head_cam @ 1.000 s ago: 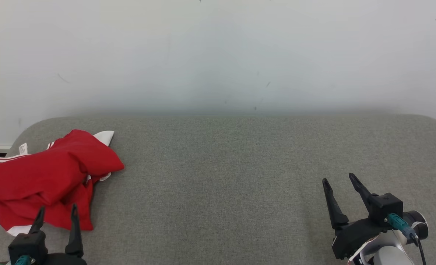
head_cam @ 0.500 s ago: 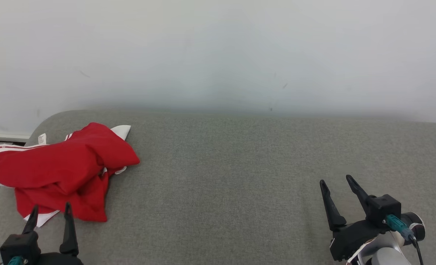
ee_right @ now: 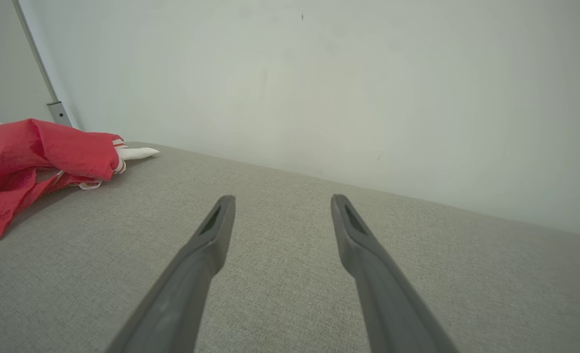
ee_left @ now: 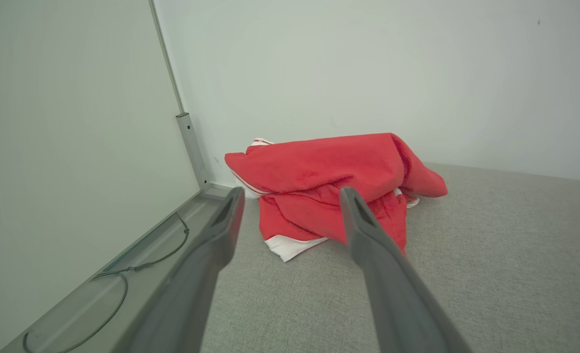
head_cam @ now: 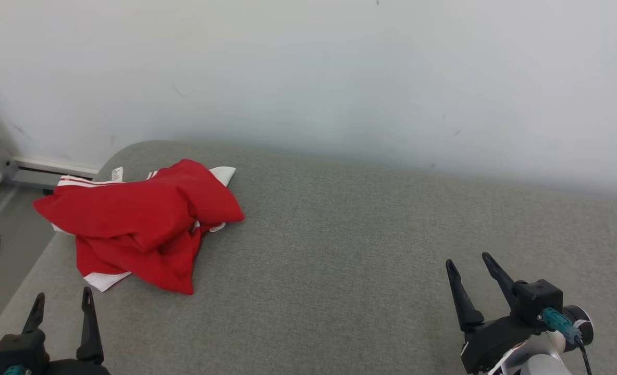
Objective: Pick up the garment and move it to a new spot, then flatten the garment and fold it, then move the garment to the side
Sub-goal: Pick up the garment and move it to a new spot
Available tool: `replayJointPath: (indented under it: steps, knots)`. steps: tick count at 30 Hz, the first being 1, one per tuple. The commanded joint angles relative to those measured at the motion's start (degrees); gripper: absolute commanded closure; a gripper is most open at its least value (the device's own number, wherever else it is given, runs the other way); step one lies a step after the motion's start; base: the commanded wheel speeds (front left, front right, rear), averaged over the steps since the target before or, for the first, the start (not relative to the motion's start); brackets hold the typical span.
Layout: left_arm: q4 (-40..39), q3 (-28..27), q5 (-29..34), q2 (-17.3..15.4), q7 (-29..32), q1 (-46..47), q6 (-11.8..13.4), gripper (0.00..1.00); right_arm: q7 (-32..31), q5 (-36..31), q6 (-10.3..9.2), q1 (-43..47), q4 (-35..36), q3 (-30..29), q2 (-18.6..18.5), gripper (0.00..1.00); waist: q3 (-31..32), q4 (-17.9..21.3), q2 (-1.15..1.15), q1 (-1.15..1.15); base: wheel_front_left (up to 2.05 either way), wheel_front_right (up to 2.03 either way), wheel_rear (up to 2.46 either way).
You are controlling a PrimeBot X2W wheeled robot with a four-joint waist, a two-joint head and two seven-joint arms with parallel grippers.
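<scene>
Crumpled red garment [head_cam: 142,229] at the far left of the grey tabletop [head_cam: 340,250], near its edge. Just ahead of the left jaws, not touching; those spread wide and empty. Well apart from the right jaws, likewise parted wide, holding nothing.

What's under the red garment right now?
The red garment lies crumpled on the grey padded surface, a white hem peeking out at its near edge. Whatever lies beneath its folds is covered.
</scene>
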State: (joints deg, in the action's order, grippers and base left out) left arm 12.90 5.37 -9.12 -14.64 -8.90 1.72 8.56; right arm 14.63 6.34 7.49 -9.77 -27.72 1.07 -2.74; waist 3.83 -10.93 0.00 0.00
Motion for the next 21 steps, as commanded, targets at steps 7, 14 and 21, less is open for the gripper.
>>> replayJointPath:
  steps: [7, 14, 21]
  knots:
    - [-1.50, -0.01, -0.59, -0.97, 0.87, -1.08, 0.75, 0.00, 0.44, 1.53, -0.01, 0.40, 0.01, 0.97, -0.28, 0.00, 0.54, -5.98, 0.00, 0.00, 0.00, 0.00, 0.00]
    - [-2.30, 0.00, -0.49, -1.33, 1.12, -1.21, 1.08, 0.00, 0.54, 2.35, -0.01, 0.43, -0.09, 1.92, -0.27, 0.00, 0.71, -8.85, 0.00, 0.00, 0.00, 0.00, 0.00]
    - [-2.76, -0.02, -1.02, -1.88, 1.27, -1.59, 1.41, 0.00, 0.62, 3.08, 0.00, 0.29, -0.23, 2.78, -0.29, 0.00, 0.82, -11.63, 0.00, 0.00, 0.00, 0.00, 0.00]
